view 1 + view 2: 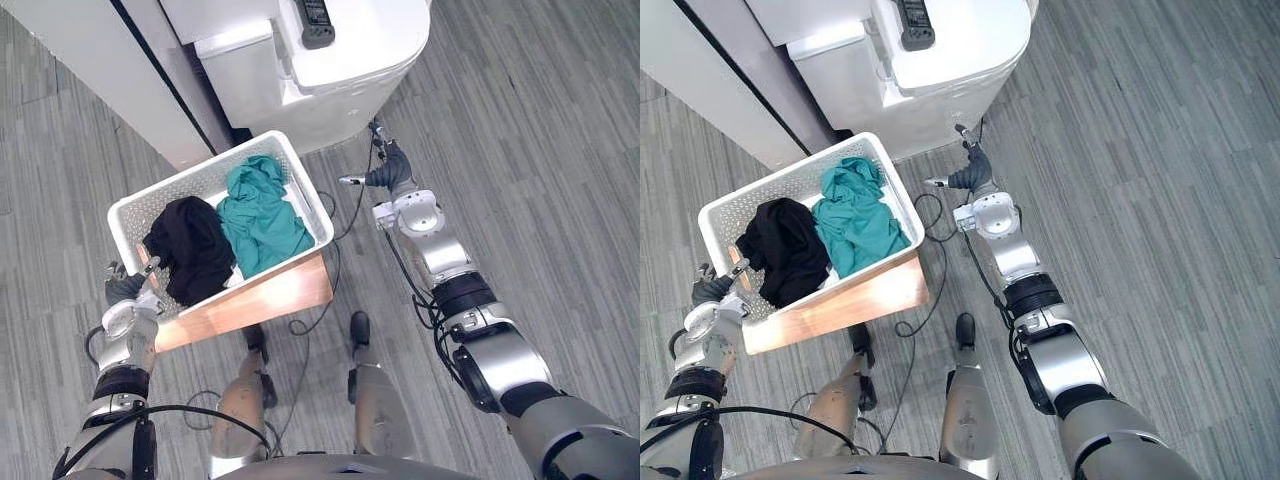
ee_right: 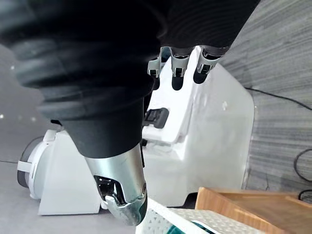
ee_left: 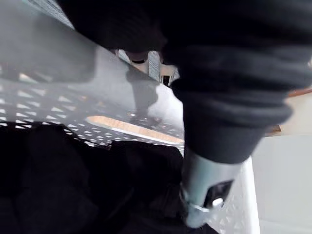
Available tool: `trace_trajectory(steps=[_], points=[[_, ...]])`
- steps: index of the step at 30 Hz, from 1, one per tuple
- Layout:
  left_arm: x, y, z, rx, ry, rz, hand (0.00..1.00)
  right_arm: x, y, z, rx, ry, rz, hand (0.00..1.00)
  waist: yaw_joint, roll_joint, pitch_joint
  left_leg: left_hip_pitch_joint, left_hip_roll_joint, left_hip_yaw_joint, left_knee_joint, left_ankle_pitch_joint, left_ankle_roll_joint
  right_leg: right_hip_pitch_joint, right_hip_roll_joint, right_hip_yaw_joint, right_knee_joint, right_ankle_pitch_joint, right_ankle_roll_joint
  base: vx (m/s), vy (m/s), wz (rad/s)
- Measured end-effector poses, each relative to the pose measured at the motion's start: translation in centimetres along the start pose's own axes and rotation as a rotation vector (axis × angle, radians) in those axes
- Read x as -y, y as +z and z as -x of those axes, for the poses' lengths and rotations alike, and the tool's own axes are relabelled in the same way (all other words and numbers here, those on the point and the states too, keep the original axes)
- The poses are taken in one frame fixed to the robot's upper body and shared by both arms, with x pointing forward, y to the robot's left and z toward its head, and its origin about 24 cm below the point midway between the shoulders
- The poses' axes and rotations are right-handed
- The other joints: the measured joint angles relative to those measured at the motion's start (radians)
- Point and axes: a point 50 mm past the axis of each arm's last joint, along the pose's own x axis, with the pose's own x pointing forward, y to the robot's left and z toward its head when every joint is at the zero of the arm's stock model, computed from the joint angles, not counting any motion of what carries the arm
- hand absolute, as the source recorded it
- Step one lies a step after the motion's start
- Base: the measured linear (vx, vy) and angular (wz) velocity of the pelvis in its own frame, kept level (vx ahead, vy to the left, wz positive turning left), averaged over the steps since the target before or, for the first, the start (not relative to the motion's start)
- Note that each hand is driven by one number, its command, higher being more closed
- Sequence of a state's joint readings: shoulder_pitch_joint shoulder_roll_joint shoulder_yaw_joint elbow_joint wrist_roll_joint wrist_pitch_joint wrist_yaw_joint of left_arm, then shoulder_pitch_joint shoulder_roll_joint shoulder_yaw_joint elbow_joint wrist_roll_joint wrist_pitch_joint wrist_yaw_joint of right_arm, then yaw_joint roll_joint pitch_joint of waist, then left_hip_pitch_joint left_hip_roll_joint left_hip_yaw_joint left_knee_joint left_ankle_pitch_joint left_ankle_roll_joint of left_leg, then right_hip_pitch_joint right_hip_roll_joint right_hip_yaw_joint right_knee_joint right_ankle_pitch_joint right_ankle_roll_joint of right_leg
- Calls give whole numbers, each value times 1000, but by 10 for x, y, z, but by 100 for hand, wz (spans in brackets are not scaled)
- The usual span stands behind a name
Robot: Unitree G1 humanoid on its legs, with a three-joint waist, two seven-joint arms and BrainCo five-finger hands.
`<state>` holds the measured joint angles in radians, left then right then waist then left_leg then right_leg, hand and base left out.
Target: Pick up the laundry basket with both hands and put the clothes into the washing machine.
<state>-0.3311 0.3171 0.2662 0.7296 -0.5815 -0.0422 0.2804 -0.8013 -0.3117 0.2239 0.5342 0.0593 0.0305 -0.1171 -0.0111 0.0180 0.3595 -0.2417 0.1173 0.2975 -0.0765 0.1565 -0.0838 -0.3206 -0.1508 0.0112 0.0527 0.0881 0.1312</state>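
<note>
Early stage: white perforated plastic laundry basket (image 1: 185,188) not lifted, sits upright on small wooden tabletop (image 1: 262,297). Black garment (image 1: 190,248) and teal garment (image 1: 260,215) inside, none moved to white washing machine (image 1: 350,55). Left robot hand (image 1: 128,292) at basket's near end, thumb over rim; grip cannot tell. Right robot hand (image 1: 388,172) empty, fingers relaxed, apart from far end. Basket's long axis runs from left robot hand toward right robot hand.

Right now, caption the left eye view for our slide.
Left hand at the laundry basket of black and teal clothes on a wooden stand; right hand open near the washing machine.
</note>
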Motion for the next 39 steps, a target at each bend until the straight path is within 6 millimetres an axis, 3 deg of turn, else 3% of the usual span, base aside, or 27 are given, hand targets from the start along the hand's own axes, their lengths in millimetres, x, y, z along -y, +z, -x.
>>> trace_trajectory(steps=[20, 30, 39], points=[[28, 2, -2, -5, -115, -160, 0, -29, -16, -2, -86, 99, 137, 0, 3, 40, 43, -58, -1, -15, -2, 27, 1, -65, -2, -5, 28, 5, 1, 1, 0, 1], [34, 9, -3, 13, -128, -159, 0, -53, -12, 0, -66, 176, 163, 0, 5, 44, 46, -84, -1, -16, -2, 33, 1, -95, -2, -1, 36, 8, 3, 0, 0, 0], [45, 24, -6, 57, -155, -186, 0, -55, -3, -4, -33, 179, 205, 0, 11, 50, 61, -93, -1, -24, -2, 38, 0, -100, -2, -10, 39, 9, 3, 2, -2, 1]])
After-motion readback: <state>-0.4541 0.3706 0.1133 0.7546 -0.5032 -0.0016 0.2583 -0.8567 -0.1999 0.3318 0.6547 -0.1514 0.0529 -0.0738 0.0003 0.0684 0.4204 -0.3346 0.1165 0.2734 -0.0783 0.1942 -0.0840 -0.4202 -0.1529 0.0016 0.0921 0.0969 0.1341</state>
